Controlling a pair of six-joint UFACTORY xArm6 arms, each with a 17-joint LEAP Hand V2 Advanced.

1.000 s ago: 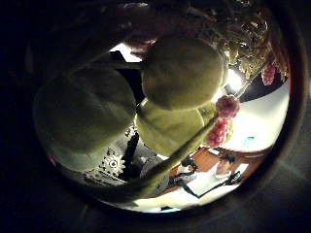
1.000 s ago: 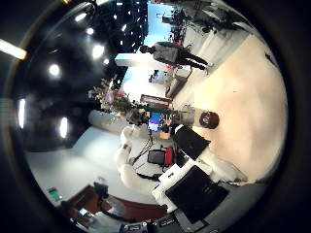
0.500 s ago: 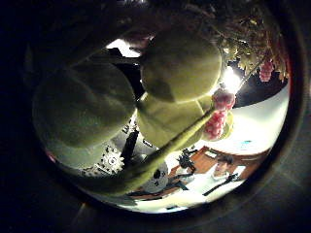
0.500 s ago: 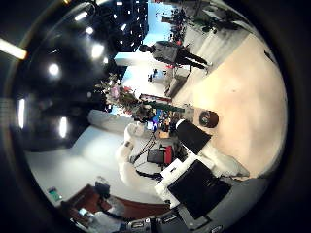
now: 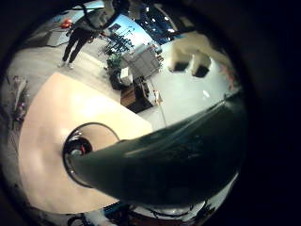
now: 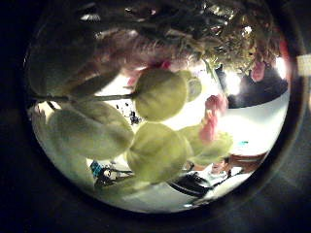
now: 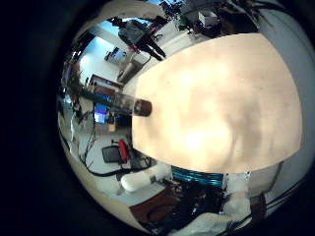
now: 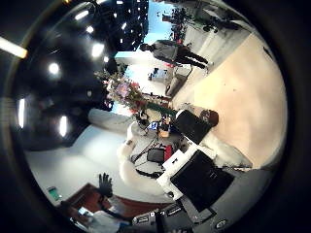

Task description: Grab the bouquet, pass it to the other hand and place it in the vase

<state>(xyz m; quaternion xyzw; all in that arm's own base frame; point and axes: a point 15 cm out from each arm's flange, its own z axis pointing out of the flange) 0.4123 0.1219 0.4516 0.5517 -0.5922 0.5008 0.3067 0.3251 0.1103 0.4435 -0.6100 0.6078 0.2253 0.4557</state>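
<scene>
Clutching the bouquet [image 6: 146, 126], unseen left fingers.

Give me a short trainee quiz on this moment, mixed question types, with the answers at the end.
1. True or false: the bouquet fills much of the left thumb side palm view.
2. In the left little finger side palm view, what lies beyond the stem? A) the open mouth of the vase B) a plate C) a box
3. Fill in: the vase stands on the ___.
Key: 1 true; 2 A; 3 table.
</scene>
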